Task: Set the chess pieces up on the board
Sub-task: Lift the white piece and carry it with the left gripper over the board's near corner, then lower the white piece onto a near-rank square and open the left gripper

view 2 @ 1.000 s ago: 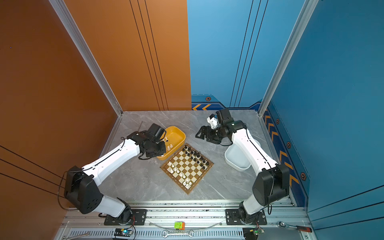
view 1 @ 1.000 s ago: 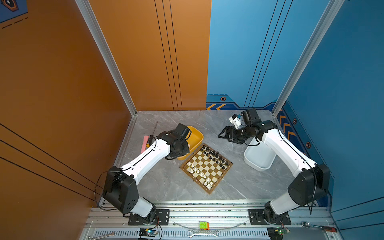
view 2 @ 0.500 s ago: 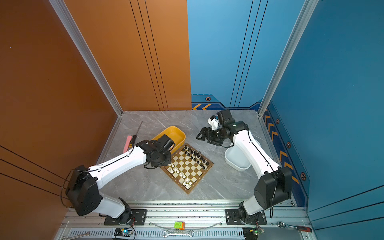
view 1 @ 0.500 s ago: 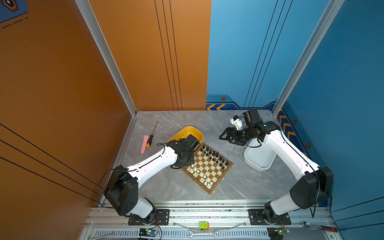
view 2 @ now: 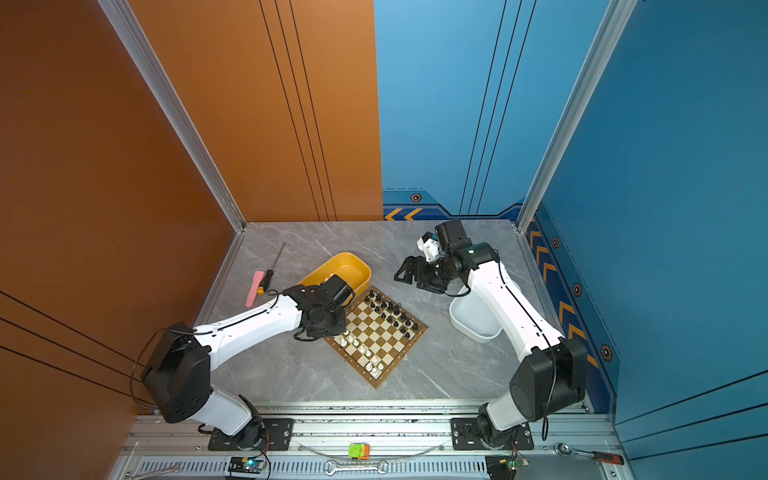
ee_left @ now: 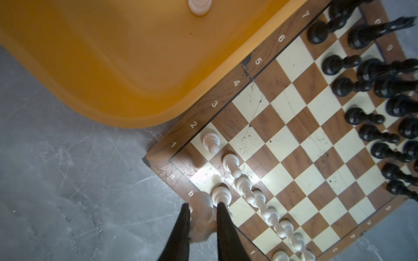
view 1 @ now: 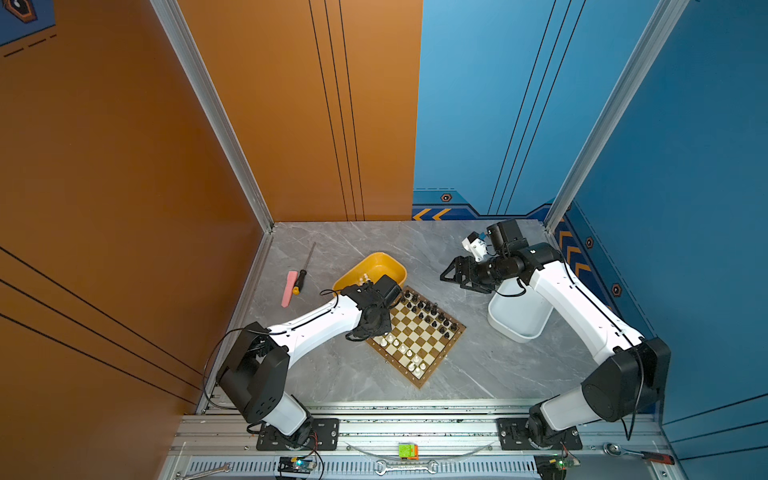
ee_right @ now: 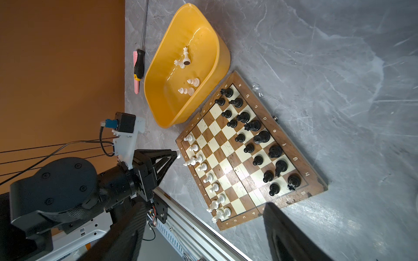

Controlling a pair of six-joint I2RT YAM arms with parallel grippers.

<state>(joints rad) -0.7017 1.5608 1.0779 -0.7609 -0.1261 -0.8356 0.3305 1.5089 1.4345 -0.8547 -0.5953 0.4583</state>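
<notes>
The board (view 1: 419,338) (view 2: 376,337) lies mid-table, turned diagonally. Black chess pieces (view 1: 432,313) fill its two far rows, and several white pieces (view 1: 399,347) stand along the near rows. My left gripper (ee_left: 203,204) is shut on a white piece (ee_left: 201,214), which hangs over the border at the board's a/b corner (ee_left: 181,180). The same gripper (ee_right: 174,156) shows in the right wrist view at that edge. My right gripper (view 1: 451,276) (ee_right: 204,204) hovers open and empty beyond the board's far right side.
A yellow tray (view 1: 376,262) (ee_right: 158,79) touches the board's far left edge and holds several white pieces (ee_right: 186,58). A white tray (view 1: 515,324) sits under the right arm. A screwdriver (view 1: 305,266) and a pink strip (view 1: 289,286) lie at the left.
My left arm has swung from over the yellow tray toward me to the board's left corner, carrying the white piece. The right arm has hardly moved.
</notes>
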